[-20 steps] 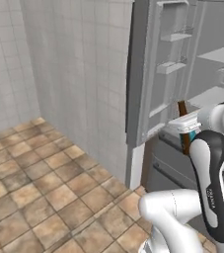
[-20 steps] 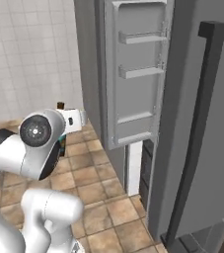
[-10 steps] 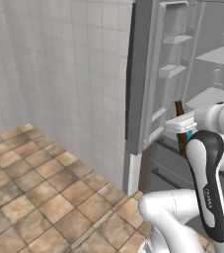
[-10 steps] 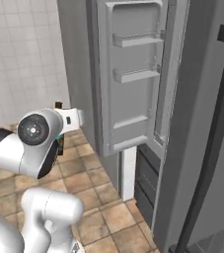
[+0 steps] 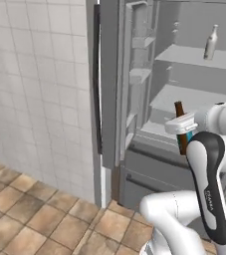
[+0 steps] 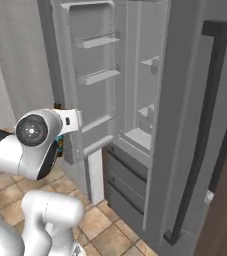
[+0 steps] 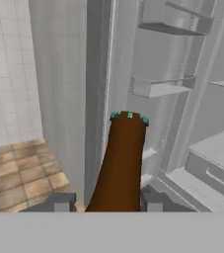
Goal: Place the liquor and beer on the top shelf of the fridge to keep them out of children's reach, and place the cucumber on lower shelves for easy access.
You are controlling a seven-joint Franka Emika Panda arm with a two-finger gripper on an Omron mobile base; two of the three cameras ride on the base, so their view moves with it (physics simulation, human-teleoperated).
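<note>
My gripper [image 7: 107, 201] is shut on the beer [image 7: 121, 163], a slim dark brown bottle held upright. In the left base view the beer [image 5: 179, 110] pokes up above the hand, in front of the open fridge [image 5: 184, 164]. The liquor [image 5: 211, 43], a pale bottle, stands on the top shelf [image 5: 184, 54] inside. A lower shelf [image 5: 176, 97] lies beneath it, just behind the beer's neck. The cucumber is out of view.
The fridge's left door [image 5: 137, 79] stands open with small bins on its inside, close to the left of the hand. The right door [image 6: 185, 125] with its long dark handle [image 6: 205, 130] stands open too. Grey drawers [image 5: 154, 172] sit below the shelves. A tiled wall [image 5: 35, 89] is on the left.
Both base views have shifted: the base has moved left and turned right, and the fridge's shelves and the liquor now show. The beer stays in my shut gripper.
</note>
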